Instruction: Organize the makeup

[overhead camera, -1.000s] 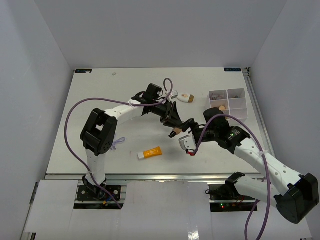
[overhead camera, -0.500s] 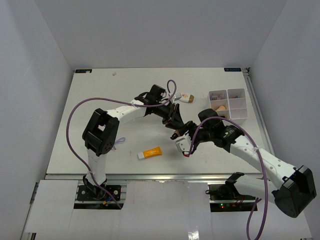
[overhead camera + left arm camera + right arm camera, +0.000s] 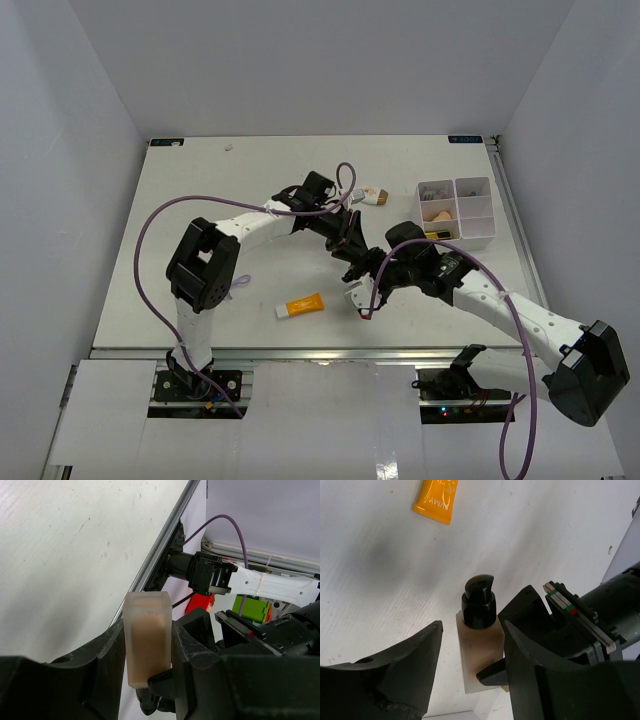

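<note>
Foundation bottle (image 3: 479,650) is mid-handover above the table (image 3: 200,200) centre. The left gripper (image 3: 150,630) clamps its body. The right gripper (image 3: 472,630) straddles it with jaws apart, a gap showing on one side, so no grip yet. Tray (image 3: 475,240) holds a few pieces, probably a sponge among them, though the view is too small to be sure. Orange tube (image 3: 301,306) and a white-gold item (image 3: 373,196) lie loose outside it. Roughly half done.
</note>
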Controlling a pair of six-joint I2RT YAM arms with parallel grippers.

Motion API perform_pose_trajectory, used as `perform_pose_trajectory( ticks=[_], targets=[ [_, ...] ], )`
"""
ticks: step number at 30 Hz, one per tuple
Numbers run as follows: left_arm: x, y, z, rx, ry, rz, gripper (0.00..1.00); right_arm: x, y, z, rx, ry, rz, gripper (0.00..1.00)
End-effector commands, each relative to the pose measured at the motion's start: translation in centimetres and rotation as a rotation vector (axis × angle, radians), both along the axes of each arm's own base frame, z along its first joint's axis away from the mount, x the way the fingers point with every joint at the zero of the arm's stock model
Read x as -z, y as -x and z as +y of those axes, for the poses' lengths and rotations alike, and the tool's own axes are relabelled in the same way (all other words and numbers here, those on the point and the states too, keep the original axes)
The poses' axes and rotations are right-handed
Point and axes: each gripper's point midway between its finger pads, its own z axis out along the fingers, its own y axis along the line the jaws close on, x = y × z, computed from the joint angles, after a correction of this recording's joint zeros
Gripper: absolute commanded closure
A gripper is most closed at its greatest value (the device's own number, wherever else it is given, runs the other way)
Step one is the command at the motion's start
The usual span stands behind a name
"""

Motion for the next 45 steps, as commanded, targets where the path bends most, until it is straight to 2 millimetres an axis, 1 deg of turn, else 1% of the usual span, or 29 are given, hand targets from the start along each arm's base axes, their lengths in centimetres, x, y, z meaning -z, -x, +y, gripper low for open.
perform_pose_trajectory(
  ticks=[1, 3, 8, 13, 14, 16, 17, 18, 20, 21, 23, 24, 28, 32, 34, 37, 39, 41, 42, 43, 44, 45],
  targets=[
    [-2.2, 0.0, -0.9, 0.030, 0.045, -0.039, 1.00, -0.2, -0.7, 0.3, 0.008, 0.020, -0.059, 0.48],
    [-2.1, 0.1, -0.9, 0.032, 0.040, -0.041, 1.00, -0.1, -0.8, 0.3, 0.010, 0.031, -0.071, 0.51],
    [-1.7, 0.0, -0.7, 0.031, 0.022, -0.046, 1.00, -0.2, -1.1, -0.3, 0.029, 0.047, -0.102, 0.52],
    [-1.5, -0.1, -0.6, 0.027, 0.009, -0.052, 1.00, 0.2, -1.3, -0.9, 0.042, 0.071, -0.117, 0.54],
    [-1.4, -0.1, -0.6, 0.027, 0.006, -0.052, 1.00, 0.3, -1.3, -0.9, 0.043, 0.073, -0.117, 0.56],
    [-1.4, -0.1, -0.5, 0.026, 0.001, -0.057, 0.95, 0.2, -1.2, -0.9, 0.044, 0.068, -0.115, 0.69],
    [-1.5, -0.1, -0.5, 0.025, 0.001, -0.064, 0.91, 0.2, -1.1, -0.8, 0.043, 0.065, -0.109, 0.72],
    [-1.6, -0.2, -0.5, 0.024, 0.000, -0.073, 0.83, 0.1, -1.0, -0.7, 0.041, 0.058, -0.102, 0.75],
    [-2.1, -0.7, -0.5, 0.013, -0.003, -0.110, 0.64, -0.1, -0.6, -0.6, 0.046, 0.040, -0.071, 0.80],
    [-2.2, -0.7, -0.5, 0.012, -0.003, -0.111, 0.58, -0.3, -0.4, -0.4, 0.037, 0.031, -0.066, 0.81],
    [-2.9, -1.5, -0.5, -0.001, -0.006, -0.164, 0.41, -0.5, 0.2, -0.3, 0.031, 0.008, -0.034, 0.84],
    [-3.3, -1.9, -0.5, -0.011, -0.007, -0.187, 0.35, -0.6, 0.4, -0.3, 0.029, -0.001, -0.022, 0.85],
    [-4.7, -3.8, -0.3, -0.065, -0.007, -0.247, 0.24, -0.5, 1.2, -0.3, 0.022, -0.018, 0.003, 0.87],
    [-6.6, -5.9, 0.2, -0.127, 0.023, -0.296, 0.22, -0.4, 1.7, -0.4, 0.020, -0.035, 0.030, 0.89],
    [-8.0, -7.4, 0.9, -0.168, 0.041, -0.340, 0.22, -0.4, 2.1, -0.5, 0.023, -0.044, 0.054, 0.89],
    [-9.7, -9.5, 2.9, -0.230, 0.051, -0.408, 0.22, -1.0, 2.2, -1.1, 0.059, -0.079, 0.083, 0.90],
    [-10.9, -10.5, 5.1, -0.281, 0.038, -0.497, 0.22, -1.5, 1.1, -2.2, 0.131, -0.117, 0.107, 0.91],
    [-8.8, -11.8, 7.8, -0.334, -0.034, -0.571, 0.22, -2.0, -0.1, -3.2, 0.215, -0.170, 0.166, 0.91],
    [-7.9, -11.9, 9.4, -0.359, -0.070, -0.624, 0.22, -2.5, -0.8, -3.5, 0.248, -0.203, 0.198, 0.92],
    [-6.9, -11.8, 10.6, -0.374, -0.096, -0.655, 0.22, -2.9, -1.8, -4.2, 0.302, -0.237, 0.230, 0.92],
    [-6.1, -11.6, 11.5, -0.388, -0.122, -0.683, 0.22, -3.7, -3.5, -5.5, 0.392, -0.295, 0.265, 0.92],
    [-5.3, -11.4, 12.4, -0.400, -0.148, -0.709, 0.22, -4.6, -5.5, -7.2, 0.496, -0.367, 0.297, 0.92]
  ],
)
